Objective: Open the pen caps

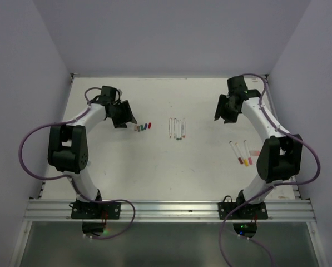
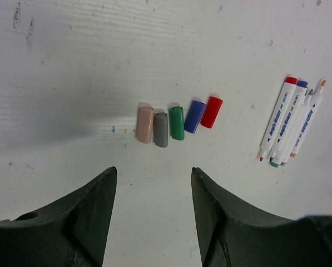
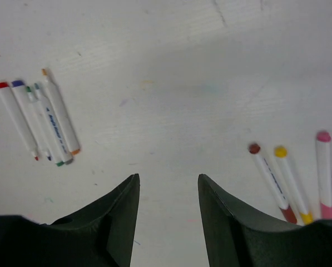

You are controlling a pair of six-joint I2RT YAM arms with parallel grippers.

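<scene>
On the overhead camera I see the left claw [image 1: 123, 115] hanging over the white table [image 1: 154, 178], with its fingers spread and nothing between them. The pen caps [image 1: 143, 127] lie in a short row just to its right, left of the table's middle. A cluster of bare pens [image 1: 177, 128] lies side by side near the centre. The right claw [image 1: 226, 113] is well apart from them on the far right, also spread and empty. Three capped pens [image 1: 242, 153] lie nearer its base.

On the left wrist camera, the left claw [image 2: 153, 173] stands wide with only bare table between its fingers [image 2: 93, 217]. The pen caps [image 2: 177, 123] lie flat just ahead of the gap, five in a row: tan, grey, green, blue, red. The tan and grey ones touch, and the rest are close together. The bare pens [image 2: 291, 122] are off to the right, packed together, their thin tips pointing both ways.

On the right wrist camera, the right claw [image 3: 167, 179] is spread and holds nothing. The bare pens [image 3: 40, 119] lie ahead to the left. The capped pens [image 3: 292, 183] lie to the right: brown, yellow and pink, slightly apart, with the coloured caps on their near ends.
</scene>
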